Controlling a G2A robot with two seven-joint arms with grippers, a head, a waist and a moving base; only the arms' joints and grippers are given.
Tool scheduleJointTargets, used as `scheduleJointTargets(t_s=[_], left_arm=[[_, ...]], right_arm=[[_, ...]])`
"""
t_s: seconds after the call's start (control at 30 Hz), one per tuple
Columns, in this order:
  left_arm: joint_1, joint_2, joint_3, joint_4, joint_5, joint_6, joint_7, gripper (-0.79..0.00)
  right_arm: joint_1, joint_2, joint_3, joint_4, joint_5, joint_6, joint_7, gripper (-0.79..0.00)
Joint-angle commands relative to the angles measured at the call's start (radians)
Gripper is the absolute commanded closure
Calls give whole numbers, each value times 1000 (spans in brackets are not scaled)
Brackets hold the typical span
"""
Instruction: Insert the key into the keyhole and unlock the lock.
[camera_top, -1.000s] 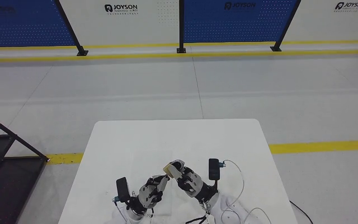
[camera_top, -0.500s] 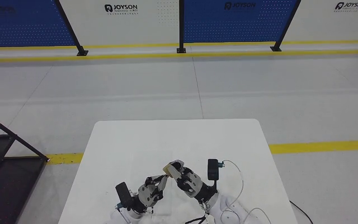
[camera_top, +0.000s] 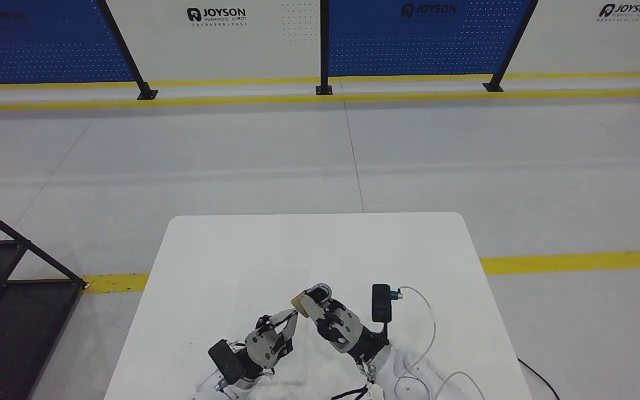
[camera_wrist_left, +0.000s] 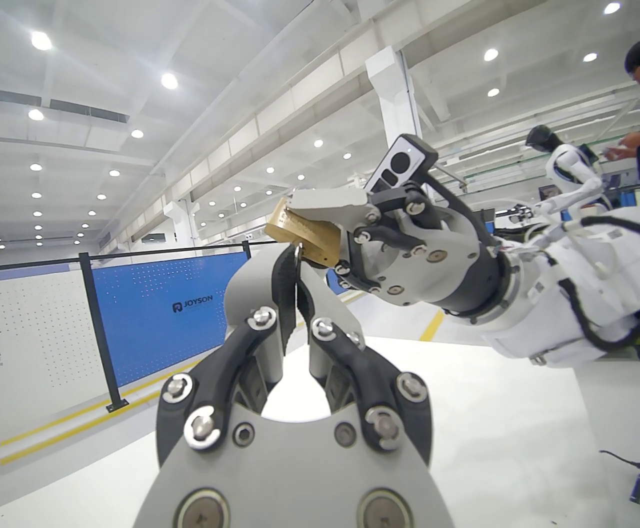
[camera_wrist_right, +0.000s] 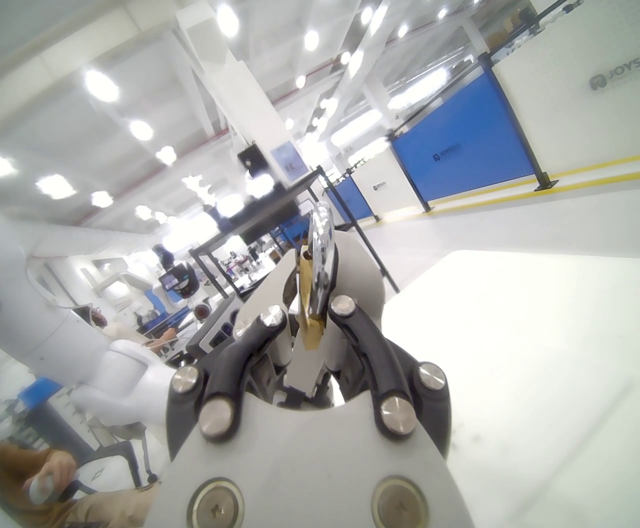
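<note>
left hand (camera_wrist_left: 296, 270) clamped, angled upward | right hand (camera_wrist_right: 316, 260) clamped | hands tip to tip

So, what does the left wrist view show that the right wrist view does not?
Only the left wrist view: the left gripper shut on the key, whose tip meets the underside of the brass padlock, and the right gripper seen from outside. Only the right wrist view: the padlock's silver shackle, seen edge-on. Both: the padlock clamped in the right gripper, the white table and the blue fence panels.
</note>
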Motion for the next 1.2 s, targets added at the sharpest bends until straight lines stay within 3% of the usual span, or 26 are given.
scheduleJointTargets(t_s=[0.0,0.03,0.1,0.13,0.17,0.4,0.67,1.17], left_arm=[[1,-2,4,0,-1,7,6,0],[0,-3,6,-1,-8,1,13,0],[0,-5,8,-1,-24,-12,21,-240],[0,-5,8,0,-30,-15,22,-603],[1,-6,7,0,-35,-19,20,-785],[47,6,-17,-45,-89,-129,30,-785],[125,41,-122,-91,-141,-295,73,-785],[216,98,-209,-179,-246,-318,59,-785]], right_arm=[[0,0,0,0,-1,0,1,0],[0,0,0,0,0,0,1,0],[0,1,0,0,1,0,-1,0],[0,1,0,0,1,1,-2,0],[0,1,1,0,2,1,-4,0],[0,3,18,6,17,0,-19,0],[24,3,42,52,78,21,0,0],[120,-7,6,222,96,136,219,0]])
